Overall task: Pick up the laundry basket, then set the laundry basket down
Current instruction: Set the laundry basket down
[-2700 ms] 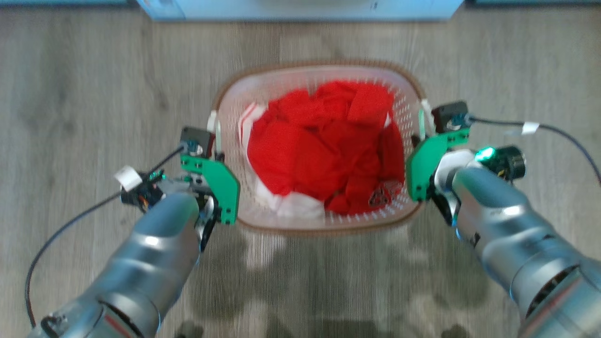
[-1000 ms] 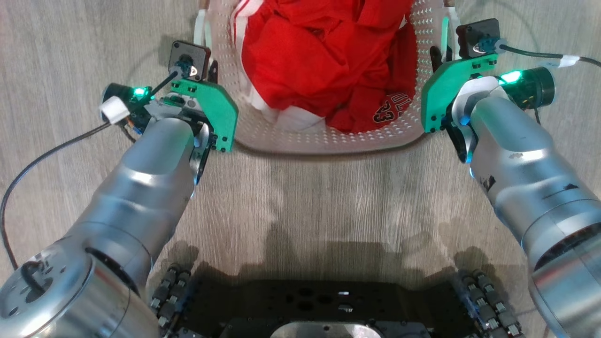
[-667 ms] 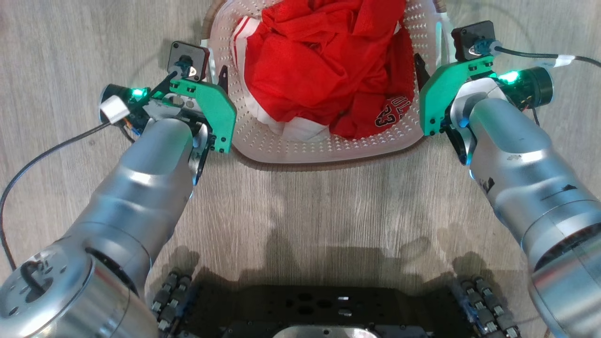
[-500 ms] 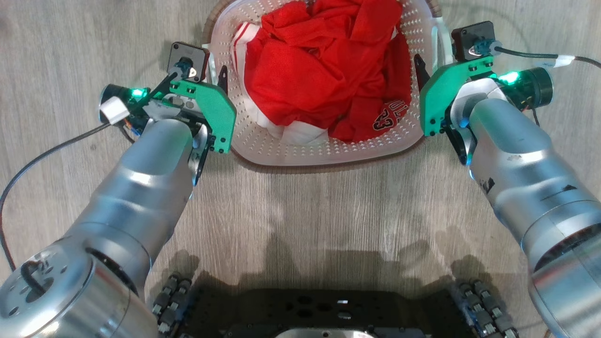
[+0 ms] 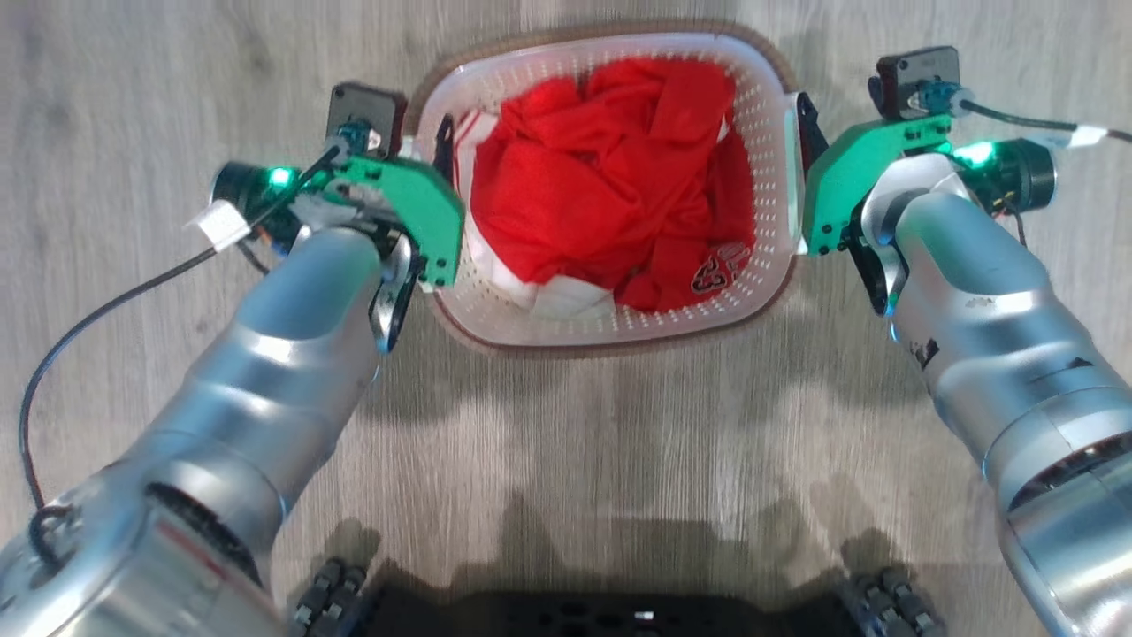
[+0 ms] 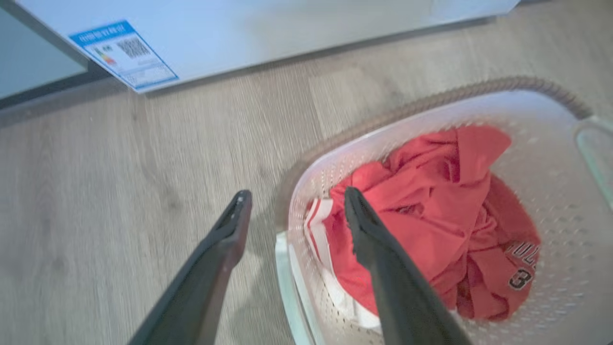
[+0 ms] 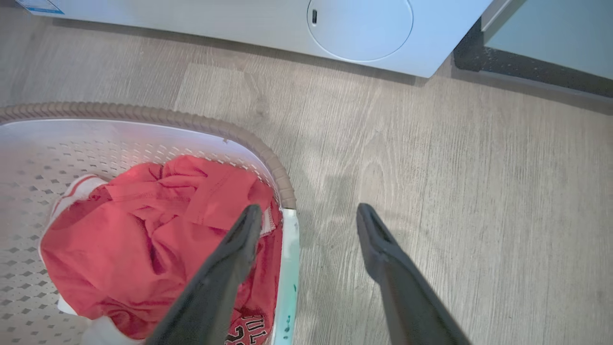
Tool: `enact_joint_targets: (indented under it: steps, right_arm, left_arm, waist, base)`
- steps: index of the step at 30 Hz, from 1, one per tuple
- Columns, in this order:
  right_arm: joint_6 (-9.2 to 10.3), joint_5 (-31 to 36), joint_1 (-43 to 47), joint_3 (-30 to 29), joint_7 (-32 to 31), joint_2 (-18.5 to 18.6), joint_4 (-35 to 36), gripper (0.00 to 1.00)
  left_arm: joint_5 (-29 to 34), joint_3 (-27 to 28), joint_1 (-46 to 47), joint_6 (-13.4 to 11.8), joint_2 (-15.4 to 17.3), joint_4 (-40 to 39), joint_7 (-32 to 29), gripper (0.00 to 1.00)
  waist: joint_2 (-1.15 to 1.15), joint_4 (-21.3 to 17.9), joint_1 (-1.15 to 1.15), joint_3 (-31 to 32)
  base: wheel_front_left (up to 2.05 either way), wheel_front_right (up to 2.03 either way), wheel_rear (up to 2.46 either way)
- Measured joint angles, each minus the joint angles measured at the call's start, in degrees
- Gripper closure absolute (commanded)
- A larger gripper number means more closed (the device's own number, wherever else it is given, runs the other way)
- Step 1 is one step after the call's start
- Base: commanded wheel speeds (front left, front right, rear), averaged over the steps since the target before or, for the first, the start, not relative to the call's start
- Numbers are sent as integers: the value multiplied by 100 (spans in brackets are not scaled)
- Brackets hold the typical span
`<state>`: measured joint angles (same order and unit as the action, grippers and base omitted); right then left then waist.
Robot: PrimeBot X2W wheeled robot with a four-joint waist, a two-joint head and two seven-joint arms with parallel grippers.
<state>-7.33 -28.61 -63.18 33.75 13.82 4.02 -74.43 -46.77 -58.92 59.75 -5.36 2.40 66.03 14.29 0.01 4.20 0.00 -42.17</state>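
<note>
The laundry basket [image 5: 610,339] is white and perforated with a brown rim, and it sits level on the wood floor, holding red clothes [image 5: 610,195]. My left gripper [image 5: 424,150] is open astride the basket's left handle [image 6: 287,278], with one finger inside the basket wall [image 6: 550,158] and one outside. In the left wrist view the left gripper [image 6: 296,194] shows a wide gap. My right gripper [image 5: 818,124] is open in the same way around the right handle [image 7: 289,268]. In the right wrist view the right gripper [image 7: 309,208] has its inner finger over the clothes.
The white washer [image 7: 359,24] stands just beyond the basket, and its lower panel with a blue label [image 6: 124,55] shows in the left wrist view. My dark wheeled base [image 5: 619,615] lies at the near edge. Bare wood floor [image 5: 566,460] spreads on both sides.
The head camera has shifted, so the whole basket now shows. The basket looks smaller and more level than a second ago. Both grippers stay at its side handles.
</note>
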Motion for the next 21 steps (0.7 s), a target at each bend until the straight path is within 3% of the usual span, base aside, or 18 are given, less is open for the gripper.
enact_joint_targets:
  steps: [4, 10, 21]
  right_arm:
    - [0, 71, 123, -171, 42, 0, 152, 0]
    - [0, 557, 594, -688, 43, -2, 1040, 0]
    - [0, 1276, 2264, -1571, 48, -4, 2785, 0]
  left_arm:
    - [482, 548, -284, -232, 238, -881, 19, 0]
    - [1249, 1557, -1478, -409, 480, -1959, 26, 0]
    - [2462, 3226, -3221, -344, 466, -3728, 34, 0]
  waist:
    - [0, 0, 0, 332]
    - [0, -48, 0, 924]
    - [0, -103, -1, 2145]
  base:
    - [0, 0, 0]
    - [0, 0, 0]
    - [0, 0, 0]
